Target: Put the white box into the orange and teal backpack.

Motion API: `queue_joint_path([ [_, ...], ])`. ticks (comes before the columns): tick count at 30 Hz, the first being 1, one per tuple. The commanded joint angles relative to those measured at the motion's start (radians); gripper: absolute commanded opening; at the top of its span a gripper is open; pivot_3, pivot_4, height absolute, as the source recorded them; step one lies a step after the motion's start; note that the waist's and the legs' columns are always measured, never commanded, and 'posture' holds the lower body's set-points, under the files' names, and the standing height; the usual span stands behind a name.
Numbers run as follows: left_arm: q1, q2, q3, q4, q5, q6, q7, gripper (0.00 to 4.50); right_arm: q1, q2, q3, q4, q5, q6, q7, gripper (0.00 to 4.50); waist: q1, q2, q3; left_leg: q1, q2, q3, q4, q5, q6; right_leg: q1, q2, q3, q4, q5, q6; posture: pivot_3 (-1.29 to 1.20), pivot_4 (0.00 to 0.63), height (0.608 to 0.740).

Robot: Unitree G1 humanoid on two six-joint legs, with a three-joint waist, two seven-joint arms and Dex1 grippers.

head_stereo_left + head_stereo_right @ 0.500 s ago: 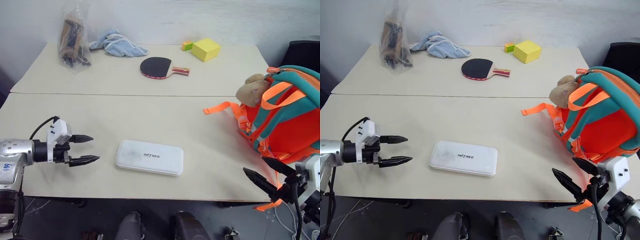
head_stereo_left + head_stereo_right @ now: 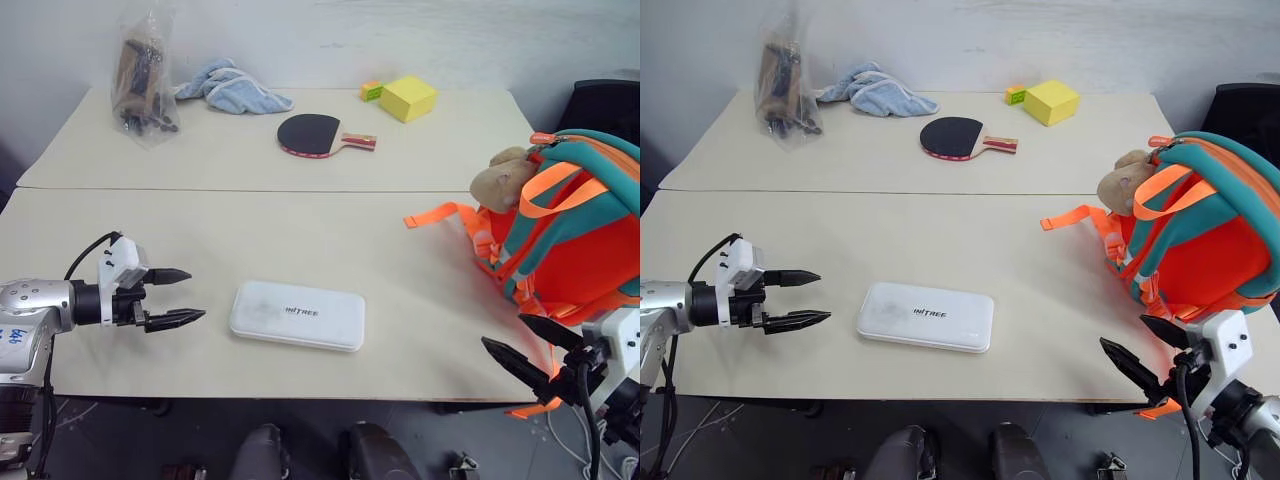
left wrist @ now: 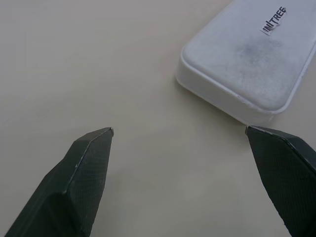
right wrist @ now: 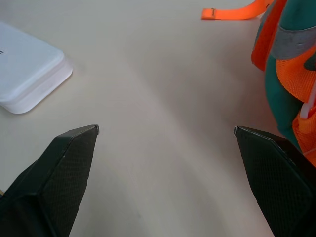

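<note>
**Both hands open beside the white box; backpack at the right edge**

Centrally, near the front edge of the beige surface point(image 2: 330, 230), the white box point(image 2: 297, 315) lies flat with its dark printed lettering facing up. To its left the left hand point(image 2: 178, 297) hovers level with its two black fingers spread apart and empty, the tips pointing toward the short end of the box and near it without touching. From the left wrist the rounded corner of the box sits just past one fingertip, with bare surface between the two.

At the right edge stands the orange and teal backpack point(image 2: 570, 235), upright, with a tan plush toy point(image 2: 503, 180) attached at its upper left and an orange webbing strap point(image 2: 445, 215) trailing onto the surface toward the middle. Below the backpack, off the front corner, the right hand point(image 2: 520, 345) is likewise spread wide and holds nothing; its fingers point inward over the surface, with the backpack close beside one finger and the white box well apart on the other side.

Along the far half of the surface lie, from left to right: a clear plastic bag point(image 2: 143, 75) holding dark items, a crumpled light-blue cloth point(image 2: 232, 88), a table tennis paddle point(image 2: 318, 134) with a black face, a small orange-and-green block point(image 2: 372, 91), and a yellow cube block point(image 2: 408, 98) just beside it
</note>
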Motion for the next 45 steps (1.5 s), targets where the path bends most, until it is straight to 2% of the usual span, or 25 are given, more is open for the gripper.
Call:
queue_joint_path([
  [1, -0.041, 0.008, -0.055, 0.002, 0.039, -0.055, -0.035, 4.32, -0.035, -0.052, 0.03, -0.037, -0.014, -0.01, 0.033, 3.54, -0.001, 0.0, 0.0, 0.0, 0.0, 0.0, 0.0, 0.0, 0.0, 0.0, 0.0, 0.0, 0.0, 0.0, 0.0, 0.0, 0.15, 0.74],
  [4, -0.088, 0.001, -0.12, -0.007, 0.067, -0.072, -0.061, 3.63, -0.063, -0.103, 0.111, -0.051, -0.046, -0.015, 0.077, 2.55, 0.0, 0.0, 0.0, 0.0, 0.0, 0.0, 0.0, 0.0, 0.0, 0.0, 0.0, 0.0, 0.0, 0.0, 0.0, 0.0, 0.15, 0.74],
  [11, -0.161, -0.067, -0.233, 0.045, 0.154, -0.123, -0.036, 1.48, -0.216, -0.16, 0.348, -0.02, -0.164, -0.014, 0.091, 0.14, -0.004, 0.0, 0.0, -0.001, 0.0, 0.0, 0.002, 0.0, 0.0, 0.0, 0.0, 0.0, 0.0, 0.0, 0.0, 0.0, 0.15, 0.74],
  [12, -0.161, -0.074, -0.245, 0.045, 0.161, -0.133, -0.04, 1.12, -0.237, -0.158, 0.369, -0.011, -0.176, -0.013, 0.086, 0.0, -0.004, 0.0, 0.0, -0.001, 0.0, 0.0, 0.002, 0.0, -0.001, 0.0, 0.0, 0.0, 0.0, 0.0, 0.0, 0.0, 0.15, 0.74],
  [15, -0.175, -0.087, -0.288, 0.02, 0.153, -0.083, -0.076, 0.2, -0.307, -0.161, 0.447, 0.028, -0.243, -0.018, 0.073, 0.0, -0.001, -0.001, 0.0, -0.002, 0.0, 0.0, 0.003, 0.001, -0.002, -0.001, 0.0, 0.0, 0.001, 0.0, 0.0, 0.0, 0.15, 0.74],
  [16, -0.177, -0.087, -0.297, 0.011, 0.143, -0.061, -0.092, 0.04, -0.322, -0.163, 0.467, 0.039, -0.266, -0.022, 0.068, 0.0, -0.001, -0.001, 0.0, -0.002, 0.0, 0.0, 0.003, 0.001, -0.002, -0.001, 0.0, 0.0, 0.001, 0.0, 0.0, 0.0, 0.15, 0.74],
  [20, -0.209, -0.105, -0.323, -0.012, 0.146, -0.047, -0.11, 0.04, -0.385, -0.159, 0.523, 0.108, -0.349, -0.023, 0.037, 0.0, 0.003, -0.001, 0.0, -0.003, 0.0, 0.0, 0.005, 0.001, -0.002, -0.001, 0.0, 0.0, 0.001, 0.0, 0.0, 0.0, 0.15, 0.74],
  [27, -0.286, -0.213, -0.353, 0.011, 0.177, -0.046, -0.037, 0.04, -0.417, -0.155, 0.562, 0.146, -0.409, -0.036, 0.05, 0.0, 0.021, -0.001, 0.0, -0.004, 0.0, -0.001, 0.009, 0.0, -0.001, -0.001, 0.0, 0.0, 0.003, 0.0, 0.0, 0.0, 0.15, 0.74],
  [30, -0.268, -0.196, -0.356, 0.003, 0.179, -0.002, -0.038, 0.04, -0.43, -0.145, 0.572, 0.156, -0.425, -0.037, 0.045, 0.0, 0.018, -0.001, 0.0, -0.004, 0.0, 0.0, 0.009, 0.0, -0.001, -0.001, 0.0, 0.0, 0.004, 0.0, 0.0, 0.0, 0.15, 0.74],
  [33, -0.24, -0.14, -0.354, -0.002, 0.156, 0.143, -0.064, 0.04, -0.447, -0.138, 0.591, 0.167, -0.445, -0.041, 0.038, 0.0, 0.012, -0.001, 0.0, -0.004, 0.0, 0.0, 0.009, 0.0, -0.001, -0.002, 0.001, 0.0, 0.005, 0.0, 0.0, 0.0, 0.15, 0.74],
  [37, -0.23, -0.082, -0.363, 0.005, 0.091, 0.385, -0.101, 0.91, -0.468, -0.129, 0.622, 0.179, -0.476, -0.054, 0.036, 0.0, 0.007, -0.001, 0.0, -0.004, 0.0, -0.001, 0.01, 0.0, -0.001, -0.002, 0.0, 0.0, 0.006, 0.0, 0.0, 0.0, 0.15, 0.74],
  [42, -0.297, -0.144, -0.336, 0.028, -0.036, 0.698, -0.065, 2.49, -0.483, -0.122, 0.646, 0.187, -0.499, -0.066, 0.04, 0.0, 0.006, -0.001, 0.0, -0.003, 0.0, -0.002, 0.01, 0.0, -0.001, 0.0, 0.0, -0.001, 0.006, 0.0, 0.0, 0.0, 0.15, 0.74],
  [45, -0.317, -0.162, -0.363, 0.025, -0.058, 0.793, -0.049, 3.31, -0.486, -0.115, 0.655, 0.193, -0.511, -0.07, 0.04, 0.0, 0.009, -0.001, -0.001, -0.003, 0.0, -0.003, 0.012, 0.0, -0.001, 0.001, 0.0, -0.002, 0.006, 0.0, 0.0, 0.0, 0.15, 0.74],
])
